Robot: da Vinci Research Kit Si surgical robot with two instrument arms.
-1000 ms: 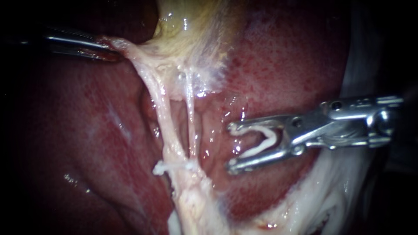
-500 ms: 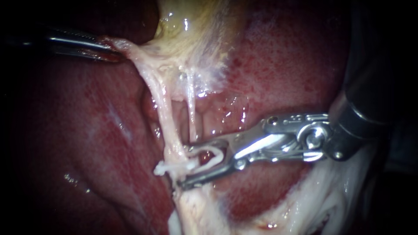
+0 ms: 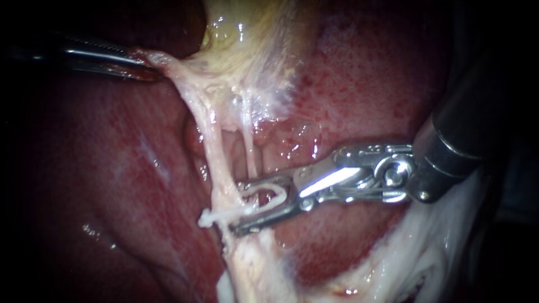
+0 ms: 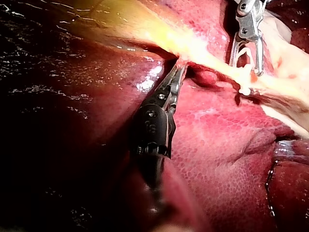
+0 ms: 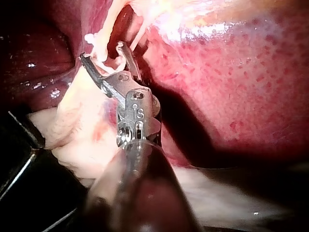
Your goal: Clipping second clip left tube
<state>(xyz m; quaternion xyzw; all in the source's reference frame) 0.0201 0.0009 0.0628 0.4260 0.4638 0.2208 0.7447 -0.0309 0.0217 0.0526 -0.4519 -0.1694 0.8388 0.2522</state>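
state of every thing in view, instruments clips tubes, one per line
left instrument: jaws shut on tissue, holding it taut
right instrument: jaws open, holding loaded clip, at the left tube
loaded clip: open, not squeezed
placed clip: closed across left tube
left tube: stretched, uncut
right tube: stretched, thin, uncut

The dark red, wet liver (image 3: 365, 73) is the bed that carries everything here. The yellowish gallbladder (image 3: 247, 39) lies on its upper part. From the gallbladder a band of pale tissue (image 3: 216, 151) goes down across the liver. White soft tissue (image 3: 426, 252) lies against the liver's lower right edge.
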